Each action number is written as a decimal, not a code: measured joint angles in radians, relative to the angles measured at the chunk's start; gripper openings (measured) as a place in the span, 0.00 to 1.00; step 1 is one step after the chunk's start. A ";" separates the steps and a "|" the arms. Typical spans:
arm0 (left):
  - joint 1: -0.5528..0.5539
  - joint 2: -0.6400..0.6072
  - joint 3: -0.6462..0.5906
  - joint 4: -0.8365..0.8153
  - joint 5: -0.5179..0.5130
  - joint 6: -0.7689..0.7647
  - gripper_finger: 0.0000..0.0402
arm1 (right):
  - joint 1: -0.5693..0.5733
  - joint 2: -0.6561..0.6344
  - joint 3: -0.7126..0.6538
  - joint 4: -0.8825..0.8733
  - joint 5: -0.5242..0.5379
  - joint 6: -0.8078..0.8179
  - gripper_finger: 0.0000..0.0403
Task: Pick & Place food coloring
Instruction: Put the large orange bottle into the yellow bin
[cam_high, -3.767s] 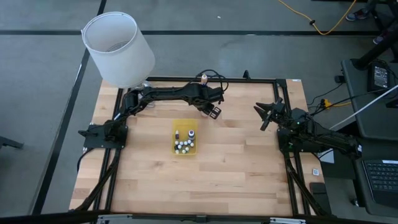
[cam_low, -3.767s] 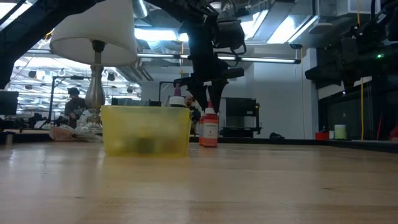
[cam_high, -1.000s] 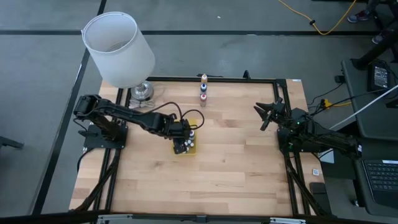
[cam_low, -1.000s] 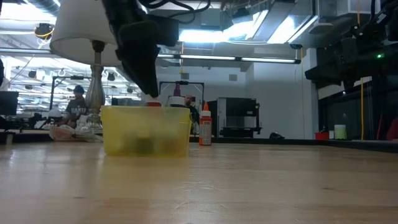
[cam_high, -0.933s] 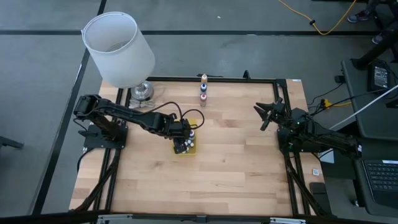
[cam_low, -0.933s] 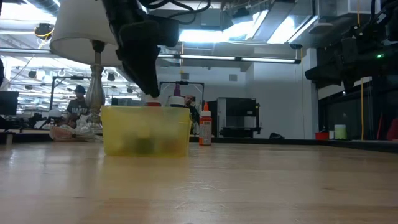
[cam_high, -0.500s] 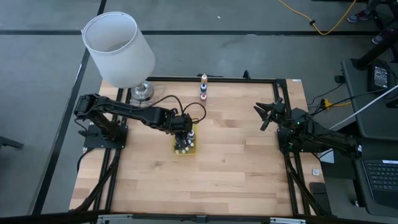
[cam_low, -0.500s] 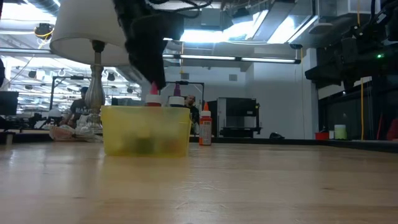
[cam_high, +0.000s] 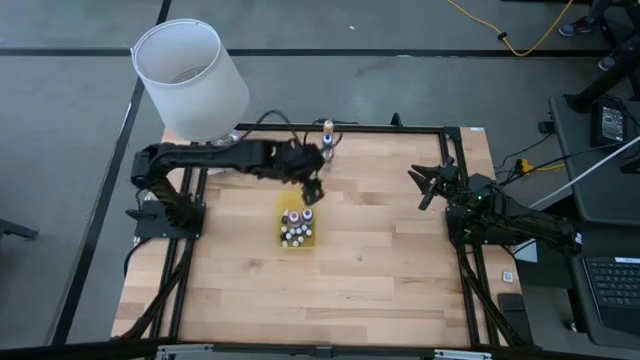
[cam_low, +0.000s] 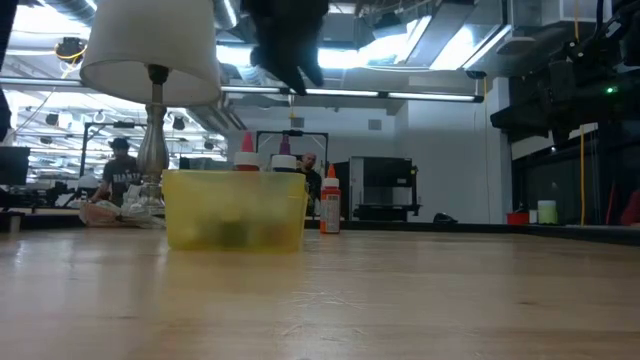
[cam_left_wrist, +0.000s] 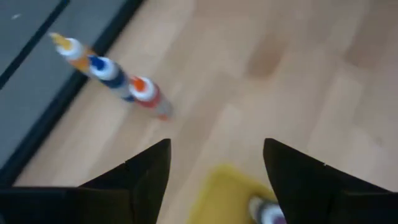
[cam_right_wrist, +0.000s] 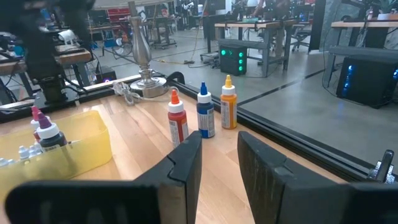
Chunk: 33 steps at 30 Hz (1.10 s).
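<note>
The yellow tray (cam_high: 281, 224) stands mid-table and holds several small food coloring bottles (cam_high: 296, 236). In the low view a pink cap (cam_low: 245, 152) and a white cap (cam_low: 284, 160) stick up above the tray (cam_low: 235, 210). Three more bottles (cam_high: 327, 128) stand in a row at the far edge: red (cam_right_wrist: 177, 121), blue (cam_right_wrist: 205, 115) and orange (cam_right_wrist: 228, 109). My left gripper (cam_high: 312, 190) hangs open in the air above the tray's far side and holds nothing (cam_left_wrist: 214, 146). My right gripper (cam_high: 428, 185) waits open at the table's right side (cam_right_wrist: 219, 140).
A lamp with a white shade (cam_high: 190, 75) stands at the far left corner on a metal foot (cam_right_wrist: 143, 68). A black frame (cam_high: 400, 128) runs around the table. Bare wood lies on the tray's near side and to its right. People show in the room beyond.
My left gripper has risen from inside the tray and swung toward the far edge, near the row of three bottles. A pink-capped bottle that was under it now stands upright in the tray on its own. The right arm has kept still.
</note>
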 joint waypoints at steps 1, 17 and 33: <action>0.018 0.021 0.033 -0.016 -0.004 -0.001 0.64 | 0.000 0.000 0.000 0.000 0.000 0.000 0.26; 0.187 0.435 0.411 -0.120 -0.062 -0.299 0.70 | 0.000 0.000 0.000 0.000 0.000 0.000 0.26; 0.225 0.559 0.422 -0.158 -0.091 -0.414 0.70 | 0.000 0.000 0.000 0.000 0.000 0.000 0.26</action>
